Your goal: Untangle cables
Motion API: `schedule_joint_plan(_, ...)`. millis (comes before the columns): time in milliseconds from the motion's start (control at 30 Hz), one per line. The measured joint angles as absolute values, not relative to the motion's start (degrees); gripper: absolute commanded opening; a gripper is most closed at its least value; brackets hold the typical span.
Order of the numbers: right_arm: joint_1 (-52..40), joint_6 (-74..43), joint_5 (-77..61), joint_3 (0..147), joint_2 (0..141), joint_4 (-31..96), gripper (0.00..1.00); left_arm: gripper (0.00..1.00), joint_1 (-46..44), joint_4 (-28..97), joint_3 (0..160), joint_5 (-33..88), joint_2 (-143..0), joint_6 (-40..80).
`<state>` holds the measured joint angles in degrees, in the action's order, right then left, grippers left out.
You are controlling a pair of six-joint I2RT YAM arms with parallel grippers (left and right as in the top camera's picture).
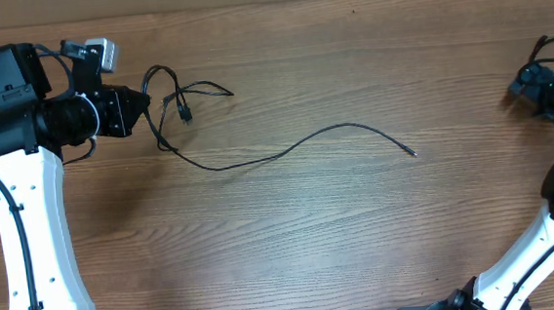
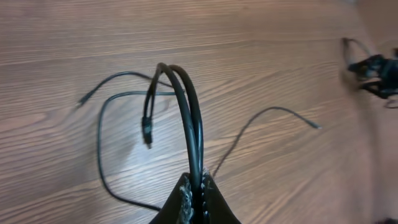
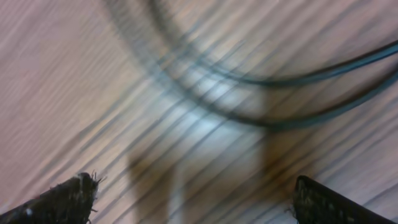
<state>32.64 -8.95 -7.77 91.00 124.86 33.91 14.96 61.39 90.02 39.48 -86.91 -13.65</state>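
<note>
The cables (image 1: 183, 98) sit bunched at the far left of the desk (image 1: 362, 247). A doubled loop (image 2: 186, 106) of them is pinched in the left fingers (image 2: 184, 200), which are closed tight on it, reaching in high and at a slant from the left arm. One plug (image 2: 147, 132) hangs off the loop. A long strand (image 1: 296, 146) trails rightward across bare wood. At the far right, the right fingers (image 3: 62, 198) are spread wide and hold nothing, above blurred cords (image 3: 267, 118).
</note>
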Motion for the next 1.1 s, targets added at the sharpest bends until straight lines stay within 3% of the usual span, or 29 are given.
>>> schedule_joint_plan(300,25.0,2.0,-30.7,90.6,110.2,46.2,1.0,0.04,15.0,62.5,90.0,53.8,-86.9,-13.7)
schedule_joint_plan(500,14.1,11.0,-47.0,89.7,108.4,50.0,1.0,0.04,15.0,65.1,90.0,58.3,-86.9,-13.7)
schedule_joint_plan(900,-12.3,14.7,-53.9,89.1,108.4,42.2,1.0,0.04,15.0,73.5,90.0,63.5,-86.9,-13.8)
schedule_joint_plan(1100,-18.3,15.0,-54.2,89.1,108.4,37.0,1.0,0.04,15.0,79.3,90.0,63.9,-86.9,-13.8)
